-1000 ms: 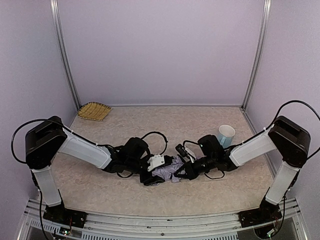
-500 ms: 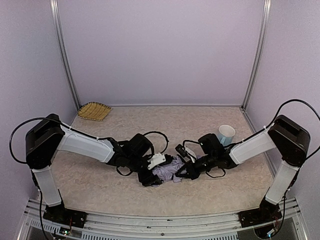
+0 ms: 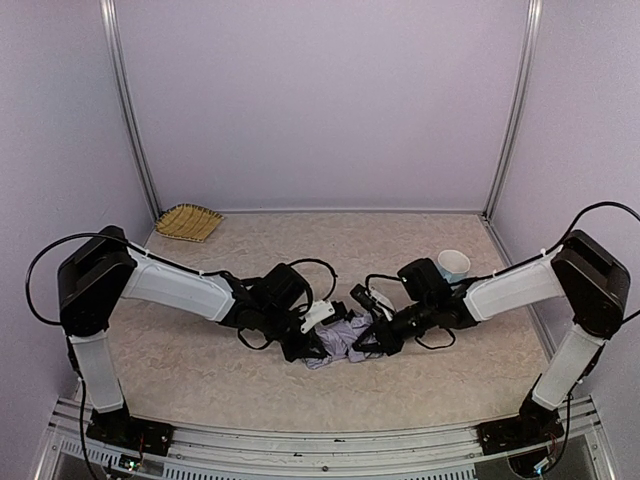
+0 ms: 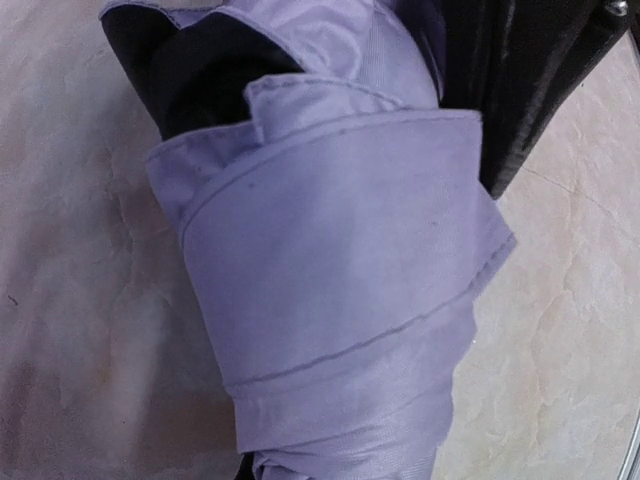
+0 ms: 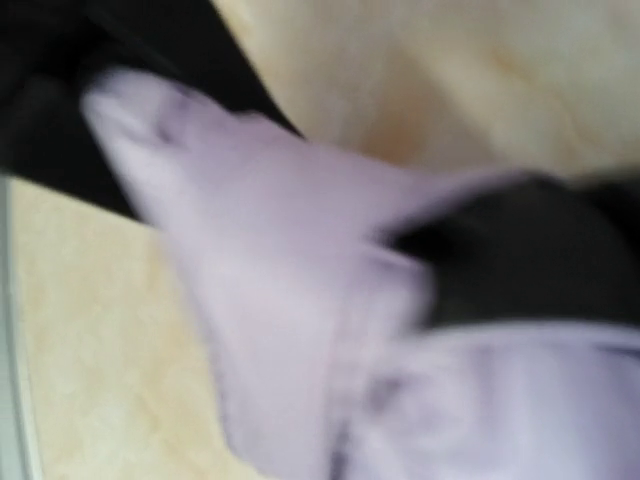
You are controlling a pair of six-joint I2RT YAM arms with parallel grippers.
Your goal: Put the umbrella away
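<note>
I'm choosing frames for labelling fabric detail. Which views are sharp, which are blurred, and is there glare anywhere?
Top external view: sharp and evenly lit, with only soft shadows under the arms, but the umbrella is small. Left wrist view: crisp, its stitching readable. Right wrist view: smeared with blur, fabric edges unreadable. No glare in any view.

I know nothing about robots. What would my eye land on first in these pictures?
The left gripper and right gripper meet at a crumpled lavender-silver folding umbrella in the middle of the beige marbled table. A light-blue cup stands farther back on the right, and a woven straw tray lies in the far left corner.
</note>
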